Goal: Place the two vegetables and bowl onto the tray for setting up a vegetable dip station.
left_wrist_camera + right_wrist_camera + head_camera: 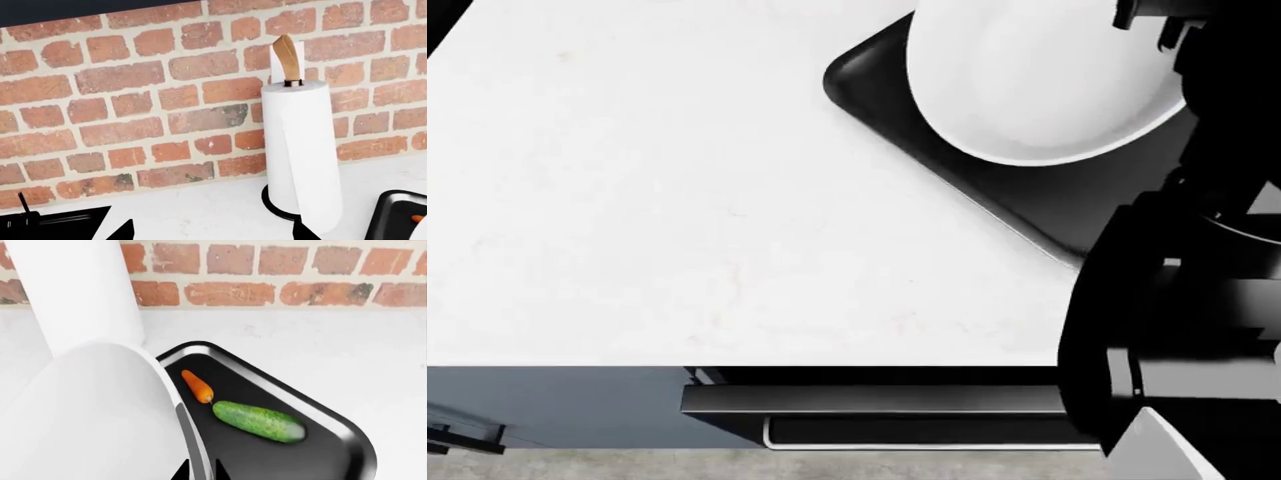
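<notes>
We see a red brick wall [133,95] with pale mortar rising behind a white, faintly marbled counter [694,200]. A paper-towel roll [300,155] stands upright on a black round base close to the wall, a tan loop on top. Below the counter's front edge sit dark blue-grey cabinets [547,405] with a black handle bar [868,400], and under them a strip of grey floor [587,465]

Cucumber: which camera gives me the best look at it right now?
The right wrist view: the cucumber lies whole on the tray, beside the carrot. The head view does not show it, and the left wrist view catches only a tray corner with an orange speck.
</notes>
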